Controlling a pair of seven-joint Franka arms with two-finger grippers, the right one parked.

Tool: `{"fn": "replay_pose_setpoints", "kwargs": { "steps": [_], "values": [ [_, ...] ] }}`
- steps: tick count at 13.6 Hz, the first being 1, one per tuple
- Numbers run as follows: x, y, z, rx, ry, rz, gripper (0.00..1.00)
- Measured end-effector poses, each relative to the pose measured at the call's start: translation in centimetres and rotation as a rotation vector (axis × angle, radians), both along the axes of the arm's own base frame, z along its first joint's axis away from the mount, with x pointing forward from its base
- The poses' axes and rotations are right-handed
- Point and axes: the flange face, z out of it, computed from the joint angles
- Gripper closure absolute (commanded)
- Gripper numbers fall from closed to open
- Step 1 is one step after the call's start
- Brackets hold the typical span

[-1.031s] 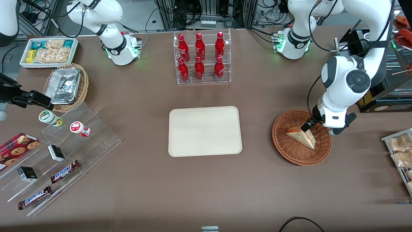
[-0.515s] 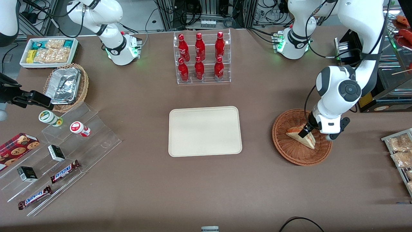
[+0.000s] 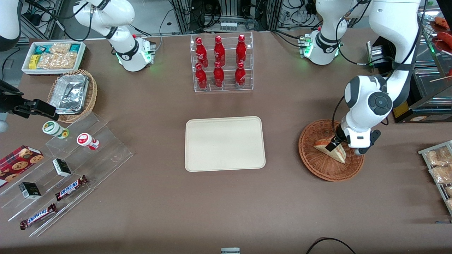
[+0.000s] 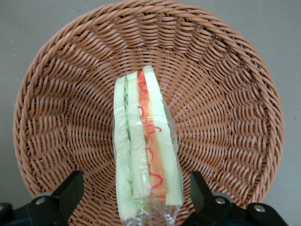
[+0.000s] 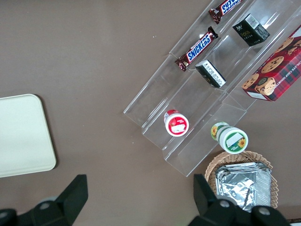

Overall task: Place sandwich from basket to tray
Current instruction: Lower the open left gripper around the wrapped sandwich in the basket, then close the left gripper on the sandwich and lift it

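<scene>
The sandwich is a plastic-wrapped wedge of white bread with red and green layers, lying in the reddish-brown wicker basket toward the working arm's end of the table. My left gripper is above the basket, over the sandwich. In the left wrist view the sandwich stands on edge between my open fingers, which flank its wide end with a gap on each side; the gripper does not touch it. The basket weave surrounds it. The cream tray lies empty at the table's middle.
A clear rack of red bottles stands farther from the front camera than the tray. Snack packets lie at the working arm's table end. A clear stepped stand with candy bars and a tan basket with foil containers lie toward the parked arm's end.
My left gripper has come down lower over the basket and closer to the sandwich. The sandwich and basket have not moved.
</scene>
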Motion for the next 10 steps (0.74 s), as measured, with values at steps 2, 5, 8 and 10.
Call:
{"fn": "replay_pose_setpoints", "kwargs": {
  "steps": [2,5,8,10],
  "values": [
    [0.1,0.0,-0.5,-0.001,-0.005,0.016,0.00],
    [0.1,0.0,-1.2,-0.002,-0.009,0.030,0.19],
    [0.1,0.0,-1.2,-0.003,-0.009,0.083,0.75],
    [0.2,0.0,-1.2,-0.004,-0.011,0.104,0.88]
  ]
}}
